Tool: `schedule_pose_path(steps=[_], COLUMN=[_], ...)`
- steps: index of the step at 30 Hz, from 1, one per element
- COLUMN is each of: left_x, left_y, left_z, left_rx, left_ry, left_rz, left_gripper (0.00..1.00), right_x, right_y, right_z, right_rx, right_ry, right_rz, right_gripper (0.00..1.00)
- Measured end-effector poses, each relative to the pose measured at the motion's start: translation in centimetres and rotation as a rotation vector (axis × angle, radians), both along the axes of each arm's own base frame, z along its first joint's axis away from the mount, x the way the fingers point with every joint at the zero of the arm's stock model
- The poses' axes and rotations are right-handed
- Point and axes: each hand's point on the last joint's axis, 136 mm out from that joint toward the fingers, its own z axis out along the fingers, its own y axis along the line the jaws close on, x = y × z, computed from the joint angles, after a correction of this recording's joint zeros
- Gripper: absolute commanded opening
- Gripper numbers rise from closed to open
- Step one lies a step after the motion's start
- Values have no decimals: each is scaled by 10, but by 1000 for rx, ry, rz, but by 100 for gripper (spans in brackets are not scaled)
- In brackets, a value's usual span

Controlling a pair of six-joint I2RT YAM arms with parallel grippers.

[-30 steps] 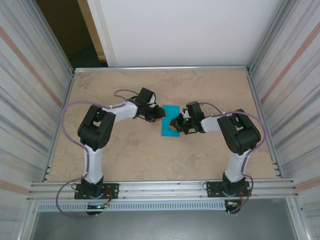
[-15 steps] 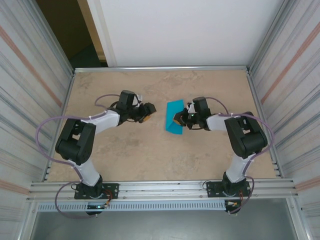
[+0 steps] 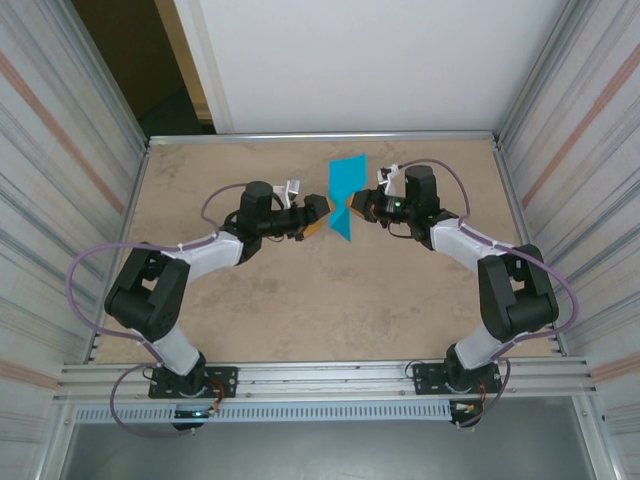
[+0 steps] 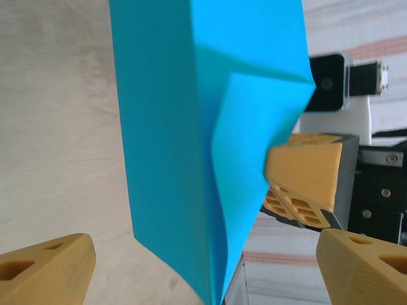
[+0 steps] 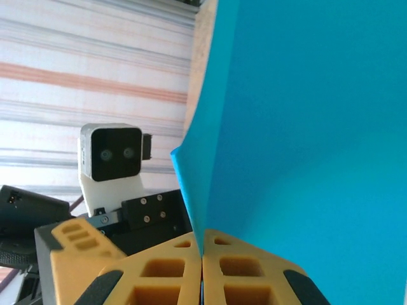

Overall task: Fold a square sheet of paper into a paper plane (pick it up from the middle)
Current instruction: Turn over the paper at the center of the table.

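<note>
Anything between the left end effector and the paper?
Nothing visible. The left end effector is open right beside the paper. The right end effector pinches the paper at one edge from the other side.

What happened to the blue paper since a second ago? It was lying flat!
The right gripper, shut on the blue paper, lifted it off the table and carried it toward the far edge, so now it is held up in the air. The left gripper backed off to the left, then came back beside the paper, open. The table stayed the same.
</note>
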Motion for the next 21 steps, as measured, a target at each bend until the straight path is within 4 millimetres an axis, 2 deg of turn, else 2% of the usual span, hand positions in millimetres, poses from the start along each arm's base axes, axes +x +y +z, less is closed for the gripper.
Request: schedule_pose_path(steps=[3,8,18,21], left_x=[-4,-1,-1,0], left_y=[-11,-15,-17,-17], left_z=[15,34,38,39], left_rx=[-26,-59,-77,-80], left_ry=[-34,-79,-83,-84], left_rz=[-35,-52,-57,-56], left_gripper=[86,74,55,53], right_x=[-3,-5,-4,-4], right_y=[2,5,4,2], right_z=[4,9,14,14], right_rx=[16,38,59,62], right_ry=[-8,-7,-7,1], right_rz=[21,40,44,39], right_gripper=[8,8,11,12])
